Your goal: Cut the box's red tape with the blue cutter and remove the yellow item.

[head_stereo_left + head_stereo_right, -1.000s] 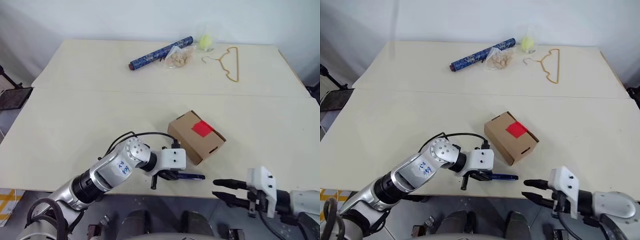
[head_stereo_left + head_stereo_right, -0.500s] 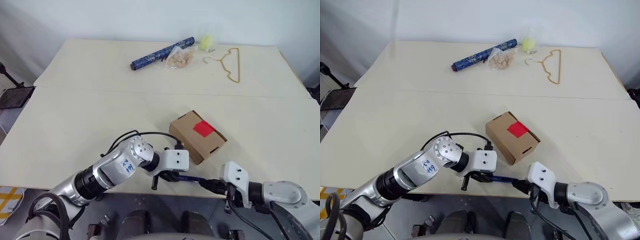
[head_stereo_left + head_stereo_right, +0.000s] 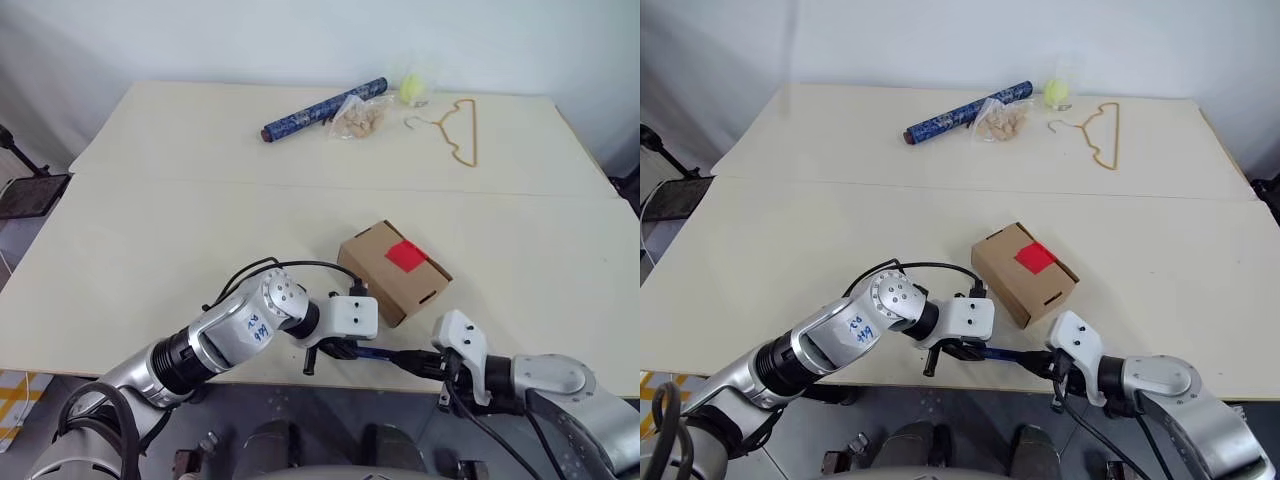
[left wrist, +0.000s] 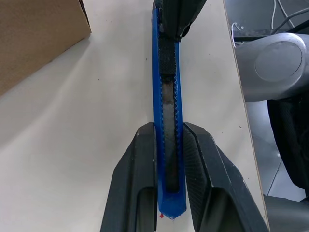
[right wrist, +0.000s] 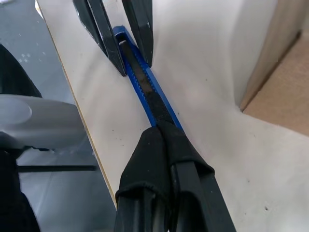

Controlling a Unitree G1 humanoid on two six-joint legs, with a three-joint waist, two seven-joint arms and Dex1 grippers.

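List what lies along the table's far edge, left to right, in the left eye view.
Dark blue patterned roll → clear bag of tan pieces → yellow-green ball → tan wire hanger.

There is very little writing to be seen here. A small white label (image 3: 250,328) stuck on the left forearm (image 3: 215,340) carries a few handwritten blue characters, but they are too small and slanted for me to make out. The box (image 3: 392,270) with its red tape (image 3: 405,255) bears no print that I can read.
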